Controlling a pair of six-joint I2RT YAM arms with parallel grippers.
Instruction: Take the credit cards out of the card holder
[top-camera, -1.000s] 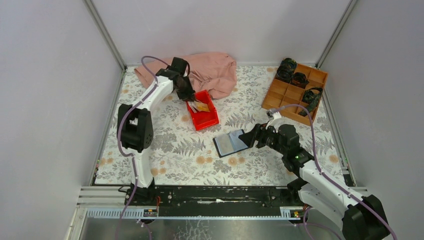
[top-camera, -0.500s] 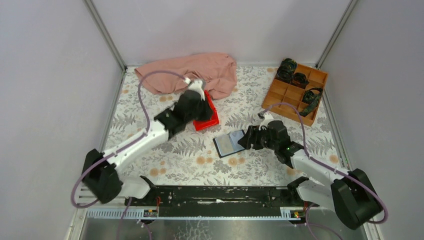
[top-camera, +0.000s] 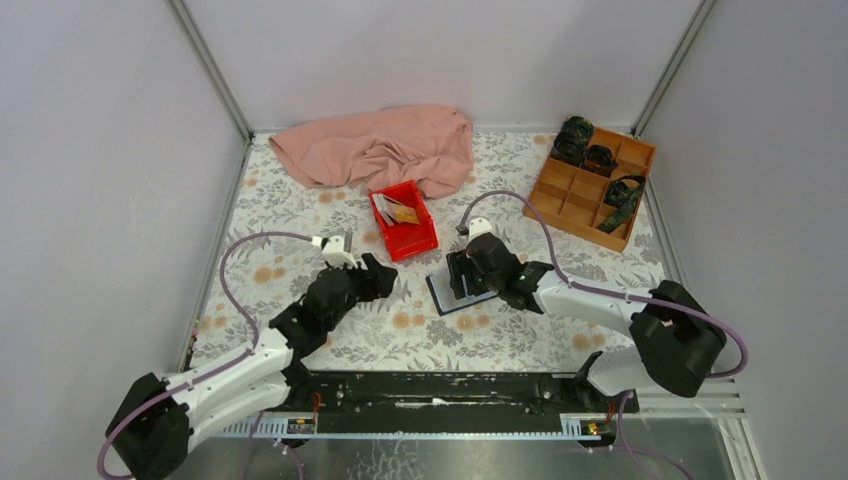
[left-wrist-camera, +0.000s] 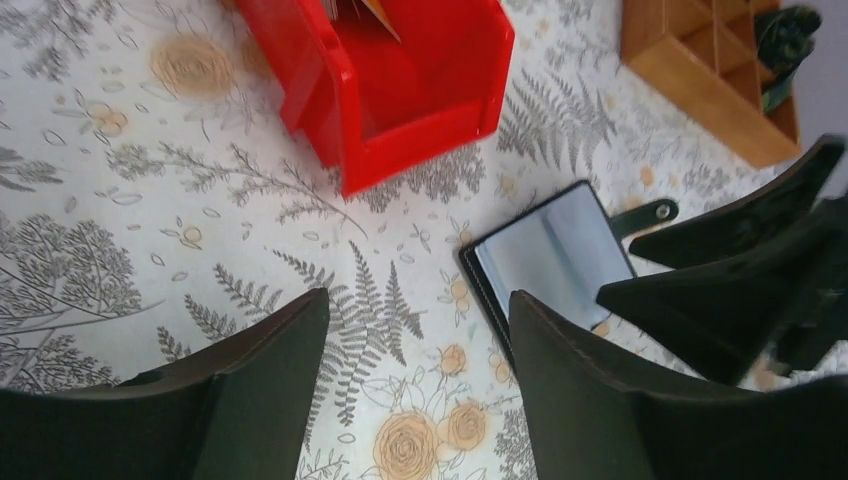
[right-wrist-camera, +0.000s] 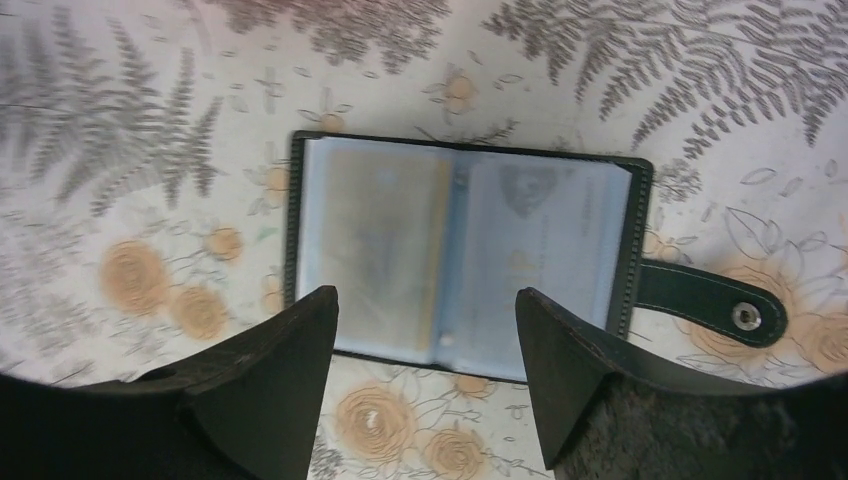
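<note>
holder (right-wrist-camera: 465, 255) open flat on table (top-camera: 300, 200) — right gripper (right-wrist-camera: 425, 300) wide, empty, just above. left gripper (left-wrist-camera: 418, 297) wide, empty, near tray (left-wrist-camera: 330, 70) — cards (top-camera: 400, 212) inside.

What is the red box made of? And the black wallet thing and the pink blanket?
The red tray looks like hard, glossy plastic: smooth walls with shine. The card holder seems black leather or imitation leather, with a stitched edge and a snap strap; its inner pockets look like clear film. The pink cloth is soft fabric, judging by its folds.
</note>
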